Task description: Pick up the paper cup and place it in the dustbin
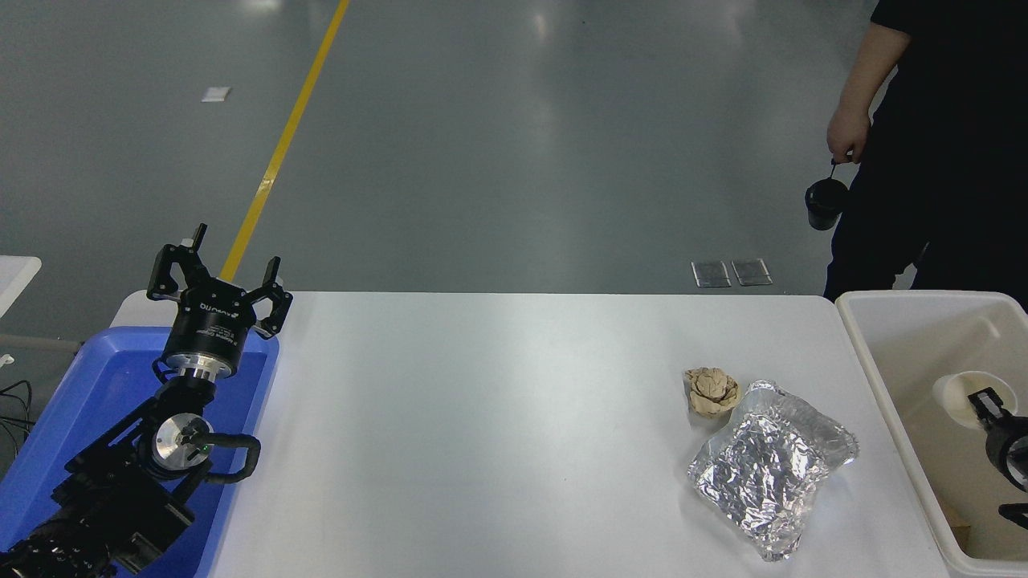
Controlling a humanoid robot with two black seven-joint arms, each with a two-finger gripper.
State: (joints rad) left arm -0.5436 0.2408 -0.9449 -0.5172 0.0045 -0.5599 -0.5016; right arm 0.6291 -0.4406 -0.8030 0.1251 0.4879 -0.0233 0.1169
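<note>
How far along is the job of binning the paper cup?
Done: the paper cup is off the table and over the dustbin. In hand: the right pincer grips its rim. Left: letting go. The left pincer sits parked over the blue tray.
</note>
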